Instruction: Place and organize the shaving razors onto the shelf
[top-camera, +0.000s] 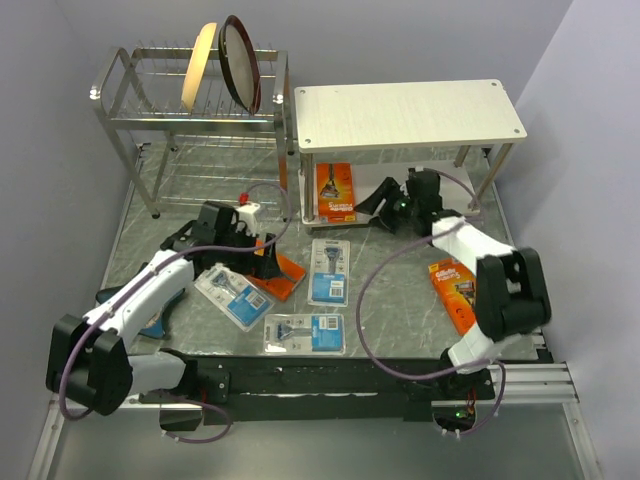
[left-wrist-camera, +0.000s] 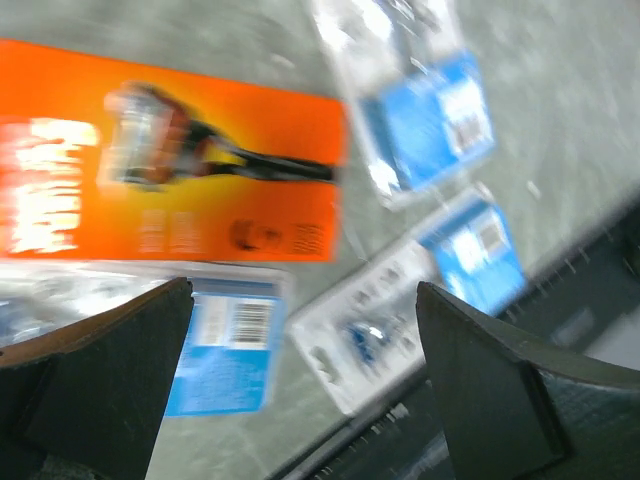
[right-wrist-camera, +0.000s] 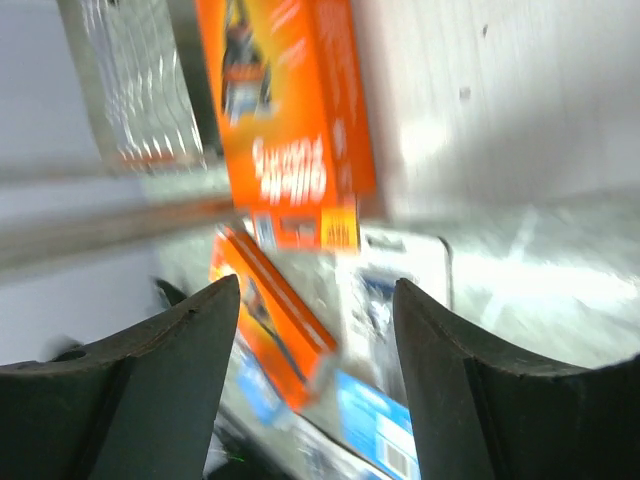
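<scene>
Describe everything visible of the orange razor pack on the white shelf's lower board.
The orange razor pack is flat, rectangular, bright orange card printed with a dark razor, white lettering and a yellow strip at its near end. It lies on the lower board, at its left end, lengthwise front to back. The right gripper, jaws open, is near but apart.

Overhead and close wrist views of razors (top-camera: 328, 271)

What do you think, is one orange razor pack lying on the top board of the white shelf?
No. The orange razor pack lies on the lower board of the white shelf, not the top one. The top external view shows it.
</scene>
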